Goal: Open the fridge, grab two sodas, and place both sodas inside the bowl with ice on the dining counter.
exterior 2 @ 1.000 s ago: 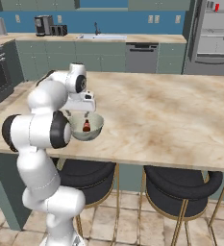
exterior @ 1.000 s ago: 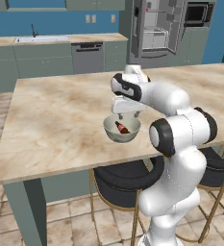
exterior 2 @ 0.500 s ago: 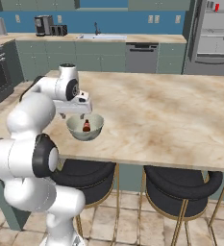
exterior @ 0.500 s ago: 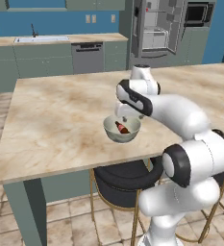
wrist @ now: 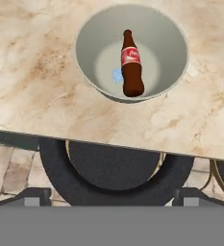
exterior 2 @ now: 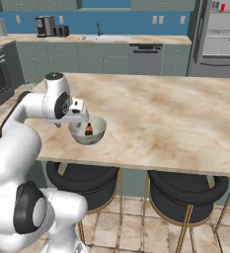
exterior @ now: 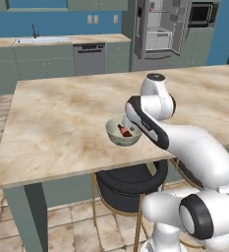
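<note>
Beige marble bench (exterior: 62, 118) carries the bowl (wrist: 89, 72) near its edge with one brown soda bottle (wrist: 131, 65) inside, fingers wide and empty, so a careless second drop may tip it.

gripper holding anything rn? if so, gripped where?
Nothing is held. The brown soda bottle lies loose inside the bowl on the dining counter, and the gripper is open above it.
</note>
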Motion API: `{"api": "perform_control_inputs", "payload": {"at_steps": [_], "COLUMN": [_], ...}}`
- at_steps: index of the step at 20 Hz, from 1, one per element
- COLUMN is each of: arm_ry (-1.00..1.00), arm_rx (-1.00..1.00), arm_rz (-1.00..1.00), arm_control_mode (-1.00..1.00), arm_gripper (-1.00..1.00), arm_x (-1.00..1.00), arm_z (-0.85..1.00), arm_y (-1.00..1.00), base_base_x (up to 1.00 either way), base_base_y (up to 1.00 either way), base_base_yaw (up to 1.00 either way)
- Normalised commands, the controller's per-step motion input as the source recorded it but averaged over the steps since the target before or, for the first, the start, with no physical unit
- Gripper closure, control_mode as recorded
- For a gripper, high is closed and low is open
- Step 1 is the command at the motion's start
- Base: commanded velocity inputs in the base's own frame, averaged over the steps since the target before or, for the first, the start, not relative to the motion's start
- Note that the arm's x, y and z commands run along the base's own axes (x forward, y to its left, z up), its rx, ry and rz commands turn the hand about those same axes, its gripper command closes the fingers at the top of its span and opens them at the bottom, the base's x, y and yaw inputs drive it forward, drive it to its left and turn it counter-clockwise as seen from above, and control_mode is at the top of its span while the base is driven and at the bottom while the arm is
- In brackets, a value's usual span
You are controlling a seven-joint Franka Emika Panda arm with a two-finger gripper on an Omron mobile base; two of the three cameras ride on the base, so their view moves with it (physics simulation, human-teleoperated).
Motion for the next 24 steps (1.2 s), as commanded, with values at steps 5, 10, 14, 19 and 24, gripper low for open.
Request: {"api": "perform_control_inputs", "payload": {"at_steps": [5,10,14,19,24], "arm_ry": [-0.19,-0.20,-0.18,-0.13,-0.08], "arm_rx": [0.00,0.01,0.03,0.02,0.00], "arm_rz": [0.00,0.00,0.00,0.00,0.00], "arm_control_mode": [-1.00,-1.00,-1.00,-1.00,-1.00], "arm_gripper": [-1.00,-1.00,-1.00,-1.00,-1.00], "arm_x": [-0.62,-0.66,-0.64,-0.64,-0.65], "arm_z": [0.12,0.00,0.00,-0.05,-0.12], "arm_y": [0.00,0.00,-0.02,-0.12,-0.16], "base_base_x": [0.00,0.00,0.00,0.00,0.00], "base_base_y": [0.00,0.00,0.00,0.00,0.00], "base_base_yaw": [0.00,0.00,0.00,0.00,0.00]}}
